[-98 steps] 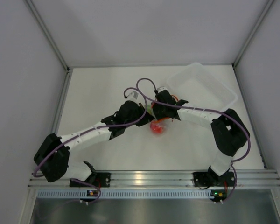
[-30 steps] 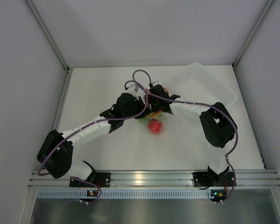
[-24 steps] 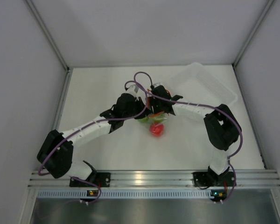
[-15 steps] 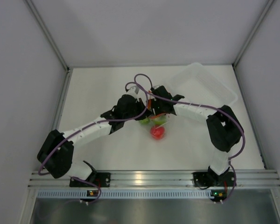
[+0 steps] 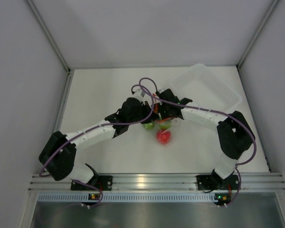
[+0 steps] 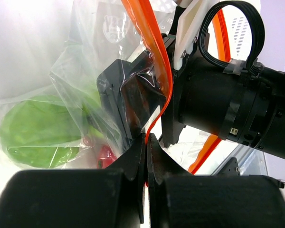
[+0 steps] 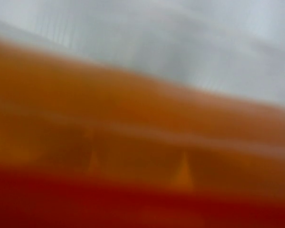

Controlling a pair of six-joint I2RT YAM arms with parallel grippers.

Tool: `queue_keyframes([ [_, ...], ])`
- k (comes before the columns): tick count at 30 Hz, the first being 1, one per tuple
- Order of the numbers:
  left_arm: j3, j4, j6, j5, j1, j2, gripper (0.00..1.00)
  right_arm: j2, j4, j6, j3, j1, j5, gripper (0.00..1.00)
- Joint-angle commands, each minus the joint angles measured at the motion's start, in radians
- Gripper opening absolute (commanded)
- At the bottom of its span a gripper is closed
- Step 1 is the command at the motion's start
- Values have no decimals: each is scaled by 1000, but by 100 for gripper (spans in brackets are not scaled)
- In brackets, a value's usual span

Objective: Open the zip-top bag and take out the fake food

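The zip-top bag point(image 5: 159, 123) hangs between my two grippers at mid table. It holds the fake food: two green balls point(image 5: 149, 125) and a red ball point(image 5: 164, 137) at the bottom. In the left wrist view my left gripper point(image 6: 147, 138) is shut on the bag's lip by the red-orange zip strip point(image 6: 152, 42). A green ball point(image 6: 38, 130) and the red ball point(image 6: 104, 156) show through the plastic. My right gripper point(image 6: 147, 111) faces it with its fingers apart, one point(image 6: 123, 92) under the plastic and the strip running between them. The blurred zip strip point(image 7: 142, 142) fills the right wrist view.
A clear rigid tub point(image 5: 213, 80) stands at the back right, just behind the right arm. White walls with metal rails close in the table on three sides. Purple cables loop above both wrists point(image 5: 145, 88).
Both grippers and the bag have shifted a little right and toward the near edge. The red ball hangs lower and both green balls show more. The right elbow has swung right.
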Motion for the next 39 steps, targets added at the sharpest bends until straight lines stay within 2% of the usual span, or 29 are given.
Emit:
queue_keyframes([
  [1,-17,33,11,-46,9,-9,0,-70,-31,-45,-20,13,-83,80],
  [10,-29,38,3,-63,2,-9,0,-33,-24,-46,-83,25,-82,79],
  [14,-27,38,0,-67,-3,0,0,0,-50,-59,-69,40,-76,82],
  [25,-37,58,-12,-87,-18,12,0,-153,-27,-29,-54,48,-76,83],
  [31,-49,56,-15,-176,-41,-18,0,-130,-148,-78,-8,48,-69,83],
  [39,-58,56,-32,-190,-44,6,0,-93,-110,-88,-67,54,-131,85],
])
